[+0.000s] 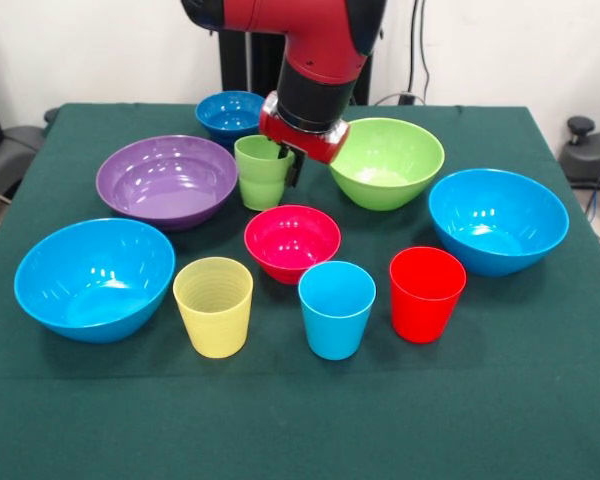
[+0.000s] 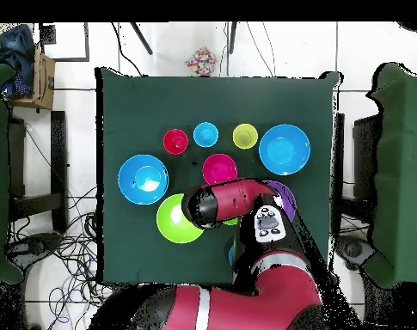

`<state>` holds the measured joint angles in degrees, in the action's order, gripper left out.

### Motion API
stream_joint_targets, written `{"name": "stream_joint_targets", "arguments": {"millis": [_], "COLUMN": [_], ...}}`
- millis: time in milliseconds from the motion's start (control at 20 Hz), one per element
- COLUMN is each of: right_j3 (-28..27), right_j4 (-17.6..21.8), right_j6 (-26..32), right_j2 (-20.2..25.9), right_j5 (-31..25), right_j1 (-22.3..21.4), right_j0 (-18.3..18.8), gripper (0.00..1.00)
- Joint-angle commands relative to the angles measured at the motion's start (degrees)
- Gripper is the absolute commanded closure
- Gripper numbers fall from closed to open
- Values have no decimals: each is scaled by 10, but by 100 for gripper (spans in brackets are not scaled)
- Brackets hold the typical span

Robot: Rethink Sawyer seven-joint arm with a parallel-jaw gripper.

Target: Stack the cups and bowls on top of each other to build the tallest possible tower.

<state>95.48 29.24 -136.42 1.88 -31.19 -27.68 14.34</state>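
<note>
One green cup (image 1: 263, 172) stands upright (mouth up); pincer (image 1: 288, 160) straddles its rim, grip unclear.

Front view faces robot across table (image 1: 540, 420) — overhead looks straight down; both share tabletop.

The far middle of the table (image 1: 540, 420) is crowding up: the green cup (image 1: 261, 180) is sitting hemmed between the purple bowl (image 1: 167, 180), dark blue bowl (image 1: 228, 113), lime-green bowl (image 1: 390, 165) and pink-red bowl (image 1: 292, 240). Bare cloth is lying open along the near edge.
</note>
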Motion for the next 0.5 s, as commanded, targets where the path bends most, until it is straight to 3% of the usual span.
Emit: {"name": "stream_joint_targets", "arguments": {"millis": [50, 500], "right_j3": [-17, -8], "right_j4": [-5, -26], "right_j6": [-12, 2], "right_j2": [35, 48], "right_j5": [38, 0], "right_j1": [0, -37], "right_j0": [-6, -2], "gripper": [100, 100]}}
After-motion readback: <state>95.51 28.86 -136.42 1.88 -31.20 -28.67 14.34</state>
